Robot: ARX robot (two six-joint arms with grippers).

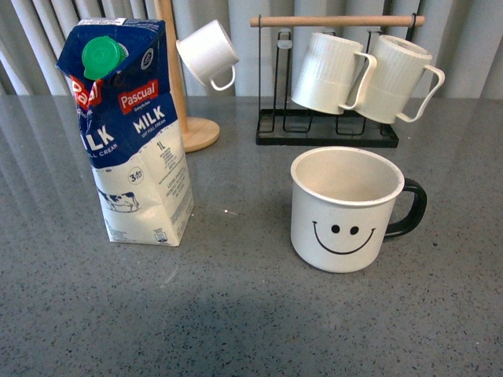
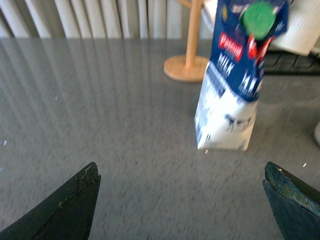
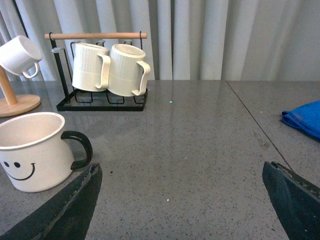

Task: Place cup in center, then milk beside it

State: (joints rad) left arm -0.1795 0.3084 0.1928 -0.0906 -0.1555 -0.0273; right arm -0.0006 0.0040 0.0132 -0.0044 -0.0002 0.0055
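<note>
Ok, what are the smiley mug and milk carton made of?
Smiley mug: probably enamelled metal, given its thin rim and speckled matte coat; ceramic is possible. Milk carton: printed glossy paperboard, folded creases showing, with a green plastic-looking cap.

In your left wrist view the milk carton (image 2: pixel 227 115) is blurred, its top cut off by the frame and only the largest lettering legible. In your right wrist view the cup (image 3: pixel 30 155) loses one side to the picture's edge, as does the blue cloth (image 3: pixel 306 120). From the front, the carton's fine print is too small to read, and the wooden stand (image 1: pixel 178 78) runs out of frame.
</note>
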